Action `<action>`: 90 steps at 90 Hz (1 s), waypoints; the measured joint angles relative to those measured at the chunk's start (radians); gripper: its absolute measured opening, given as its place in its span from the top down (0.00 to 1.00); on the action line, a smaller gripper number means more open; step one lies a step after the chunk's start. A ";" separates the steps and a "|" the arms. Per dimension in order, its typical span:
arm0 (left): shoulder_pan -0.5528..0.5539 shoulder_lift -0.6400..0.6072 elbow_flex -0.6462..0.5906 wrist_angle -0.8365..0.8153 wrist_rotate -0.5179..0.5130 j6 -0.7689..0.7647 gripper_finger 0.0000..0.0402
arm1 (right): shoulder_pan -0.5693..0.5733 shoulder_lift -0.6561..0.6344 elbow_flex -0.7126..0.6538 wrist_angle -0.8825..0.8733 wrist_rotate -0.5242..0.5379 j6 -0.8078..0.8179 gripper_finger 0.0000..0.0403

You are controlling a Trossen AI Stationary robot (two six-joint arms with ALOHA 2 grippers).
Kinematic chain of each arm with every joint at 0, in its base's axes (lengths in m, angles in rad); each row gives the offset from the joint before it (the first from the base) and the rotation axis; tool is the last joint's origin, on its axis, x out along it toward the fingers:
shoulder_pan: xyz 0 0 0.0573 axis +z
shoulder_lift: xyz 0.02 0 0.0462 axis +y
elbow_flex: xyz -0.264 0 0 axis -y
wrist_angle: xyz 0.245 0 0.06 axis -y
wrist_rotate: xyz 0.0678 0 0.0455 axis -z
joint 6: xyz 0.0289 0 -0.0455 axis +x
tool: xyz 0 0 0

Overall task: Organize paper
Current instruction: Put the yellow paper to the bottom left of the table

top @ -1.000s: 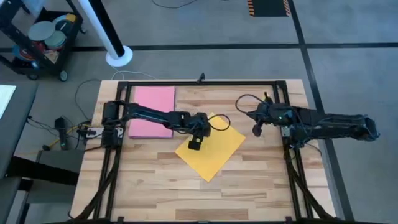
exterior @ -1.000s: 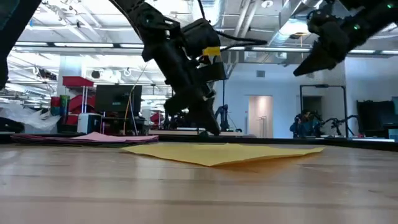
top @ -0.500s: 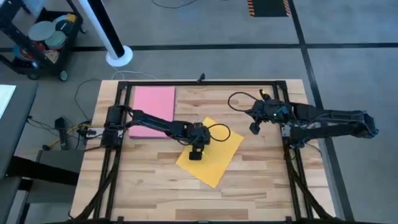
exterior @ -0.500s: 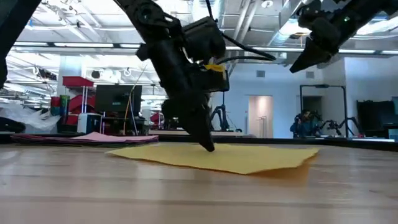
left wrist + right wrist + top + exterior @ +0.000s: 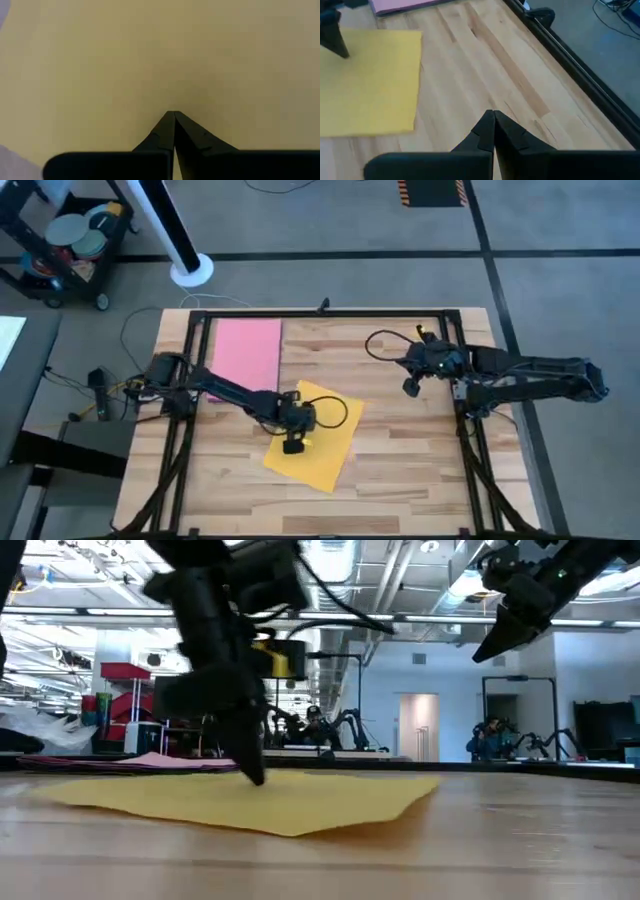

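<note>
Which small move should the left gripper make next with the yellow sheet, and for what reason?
Probably continue sliding the yellow sheet toward the pink sheet: the left gripper, shut, presses on it, and it lies askew, apart from the pink one. The right gripper waits above the table.

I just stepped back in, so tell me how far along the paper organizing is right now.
Done: a pink sheet lies flat at the table's far left. In hand: the left gripper, fingers shut, presses its tips on the yellow sheet, which sits skewed at mid-table, apart from the pink one. The right gripper hangs shut above bare wood. Left: squaring the yellow sheet onto the pink.
</note>
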 joint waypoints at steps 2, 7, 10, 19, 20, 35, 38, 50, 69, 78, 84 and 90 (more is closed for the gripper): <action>-0.004 -0.016 -0.019 0.012 0.000 -0.015 1.00 | 0.000 0.000 0.000 -0.001 0.000 0.000 1.00; -0.013 -0.051 -0.061 0.048 0.001 -0.047 1.00 | 0.000 0.000 0.000 0.001 0.000 0.000 1.00; -0.018 -0.072 -0.076 0.066 0.001 -0.060 1.00 | 0.000 0.000 0.000 0.002 0.000 0.001 1.00; -0.030 -0.127 -0.101 0.111 0.002 -0.075 1.00 | 0.000 0.000 0.000 0.006 0.000 0.002 1.00; -0.032 -0.133 -0.102 0.117 0.002 -0.075 1.00 | 0.000 0.000 0.000 0.006 0.000 0.002 1.00; -0.052 -0.211 -0.103 0.162 0.002 -0.030 1.00 | 0.001 0.000 0.000 0.006 -0.007 0.025 1.00; -0.052 -0.221 -0.103 0.162 -0.001 -0.019 1.00 | 0.004 0.000 0.000 0.006 -0.007 0.025 1.00; -0.031 -0.219 -0.103 0.168 -0.001 0.061 1.00 | 0.034 0.000 0.000 0.008 -0.014 0.017 1.00; 0.001 -0.136 -0.102 0.250 0.082 0.131 1.00 | 0.112 0.016 0.000 0.044 -0.018 -0.009 1.00; 0.012 -0.080 -0.102 0.276 0.097 0.148 1.00 | 0.135 0.038 0.000 0.047 -0.013 -0.009 1.00; 0.010 -0.047 -0.101 0.290 0.112 0.154 1.00 | 0.144 0.057 0.000 0.044 -0.011 -0.009 1.00; 0.009 -0.025 -0.101 0.297 0.135 0.145 1.00 | 0.145 0.067 0.000 0.044 -0.011 -0.009 1.00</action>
